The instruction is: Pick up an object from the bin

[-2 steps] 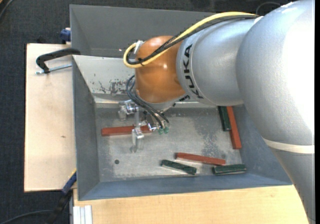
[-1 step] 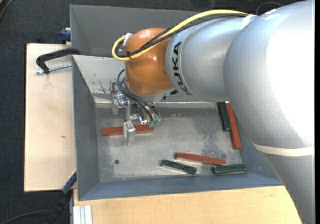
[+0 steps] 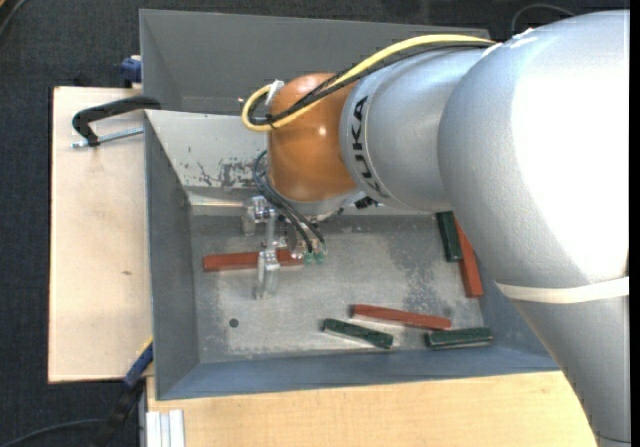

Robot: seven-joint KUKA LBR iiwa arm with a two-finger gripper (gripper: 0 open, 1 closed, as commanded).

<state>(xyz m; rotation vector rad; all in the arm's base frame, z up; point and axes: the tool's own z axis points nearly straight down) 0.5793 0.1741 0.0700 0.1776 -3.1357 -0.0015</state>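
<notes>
My gripper [image 3: 267,269] hangs low in the left half of the bin, under the arm's orange cover. It is directly over the right part of a flat red stick [image 3: 228,261] that lies left to right on the bin floor. The gripper's metal parts cross the stick, so its right end is partly hidden.
Along the front wall lie a red stick [image 3: 400,316], a dark green stick [image 3: 357,333] and another green one [image 3: 458,338]. At the right wall a green stick [image 3: 447,235] and a red stick [image 3: 469,270] lie partly under the arm. A small dark speck [image 3: 233,323] sits front left.
</notes>
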